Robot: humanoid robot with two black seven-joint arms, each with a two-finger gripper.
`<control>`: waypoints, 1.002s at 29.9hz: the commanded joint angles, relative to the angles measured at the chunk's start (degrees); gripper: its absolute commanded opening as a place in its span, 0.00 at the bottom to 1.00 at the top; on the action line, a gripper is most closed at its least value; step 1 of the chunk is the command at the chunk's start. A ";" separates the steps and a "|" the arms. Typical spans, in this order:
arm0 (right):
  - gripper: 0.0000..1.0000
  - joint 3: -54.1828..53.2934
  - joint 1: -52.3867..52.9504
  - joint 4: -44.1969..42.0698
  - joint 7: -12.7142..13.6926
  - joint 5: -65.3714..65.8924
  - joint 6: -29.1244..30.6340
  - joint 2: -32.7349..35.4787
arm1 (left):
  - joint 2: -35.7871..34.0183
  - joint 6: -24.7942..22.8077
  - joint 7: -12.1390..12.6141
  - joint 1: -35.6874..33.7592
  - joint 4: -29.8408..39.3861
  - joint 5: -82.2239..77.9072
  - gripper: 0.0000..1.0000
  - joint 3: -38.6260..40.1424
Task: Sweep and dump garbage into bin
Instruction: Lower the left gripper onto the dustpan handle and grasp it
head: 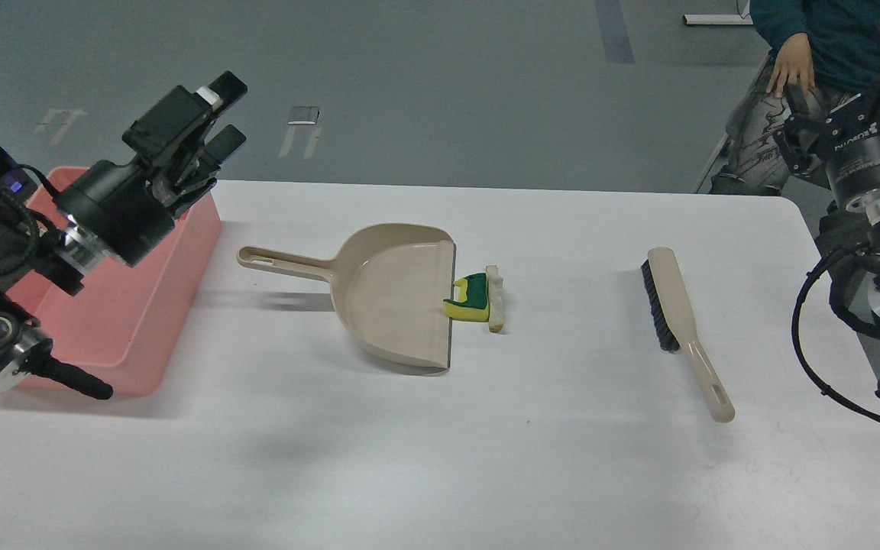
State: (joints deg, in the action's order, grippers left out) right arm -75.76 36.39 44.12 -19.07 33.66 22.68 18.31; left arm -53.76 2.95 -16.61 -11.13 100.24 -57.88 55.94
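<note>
Lying just off the open lip of the beige dustpan [398, 294], on its right-hand side, the garbage is two scraps side by side: a yellow sponge piece with a green layer [470, 299] touching the lip, and a thin whitish strip [495, 298] against the sponge's far side. Both run roughly parallel to the lip. The brush [683, 328] rests untouched further right, well apart from the scraps, bristles facing left toward them, handle pointing toward the near edge of the white table [440, 458]. A sweep from right to left would therefore push the scraps straight into the pan.

The right gripper [871, 80] sits at the upper right, nearer the brush; its fingers are spread and hold nothing. The left gripper [220, 114] hovers above the pink bin [142, 305], fingers spread and holding nothing, nearer the dustpan's handle, which points left toward it. The bin stands at the table's left edge.
</note>
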 commanded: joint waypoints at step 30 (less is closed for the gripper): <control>1.00 2.99 0.70 -0.79 -0.09 0.00 -0.09 -0.38 | 26.77 12.96 0.35 11.57 -16.04 -7.33 0.98 -2.95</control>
State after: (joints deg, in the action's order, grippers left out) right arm -72.69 37.05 43.31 -19.15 33.67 22.59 17.97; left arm -27.83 15.85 -16.19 0.14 85.80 -65.15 53.02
